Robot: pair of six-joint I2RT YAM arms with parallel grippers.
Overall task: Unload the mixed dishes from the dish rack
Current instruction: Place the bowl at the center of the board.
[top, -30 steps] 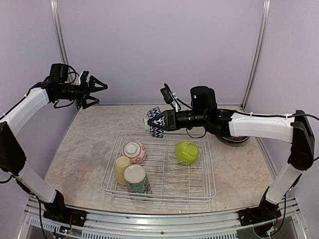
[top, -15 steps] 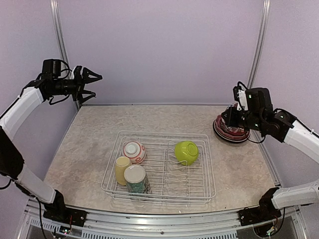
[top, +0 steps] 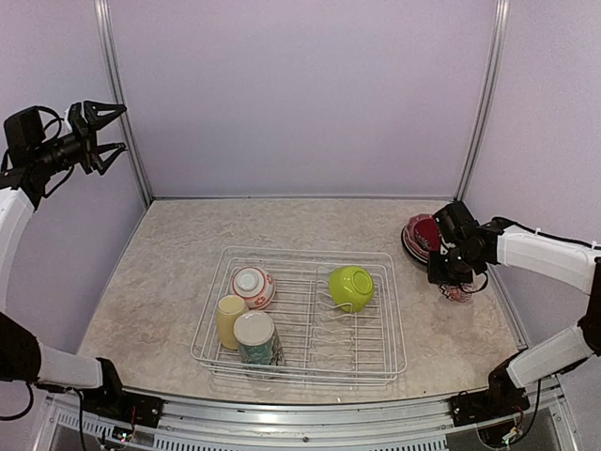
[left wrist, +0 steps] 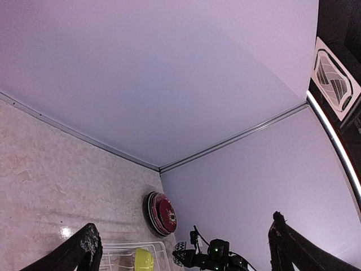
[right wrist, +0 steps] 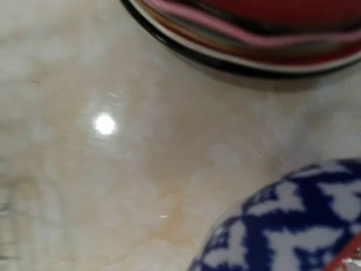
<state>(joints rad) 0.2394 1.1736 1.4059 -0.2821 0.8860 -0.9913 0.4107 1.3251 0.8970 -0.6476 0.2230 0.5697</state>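
Left gripper (top: 120, 127) up high by the wall, fingers apart. Right gripper (top: 453, 280) low at the blue-and-white bowl (right wrist: 293, 226), just beside the plate stack (top: 420, 237); can't tell if it's clamped. Dish rack (top: 385, 352) mid-desk (top: 178, 263) holds yellow mug (top: 228, 319), floral cup (top: 257, 338), red-patterned bowl (top: 252, 285), lime-green bowl (top: 351, 287).

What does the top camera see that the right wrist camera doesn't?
Only the top external view shows the whole silver wire dish rack, which holds the red-patterned small bowl, pale yellow mug, tall floral cup and lime-green small bowl. It also shows the left arm raised high and the right arm. Only the right wrist view shows a blue-and-white patterned bowl close up, near the plates. Both show the stack of plates, dark red on top, and the pale marbled tabletop.
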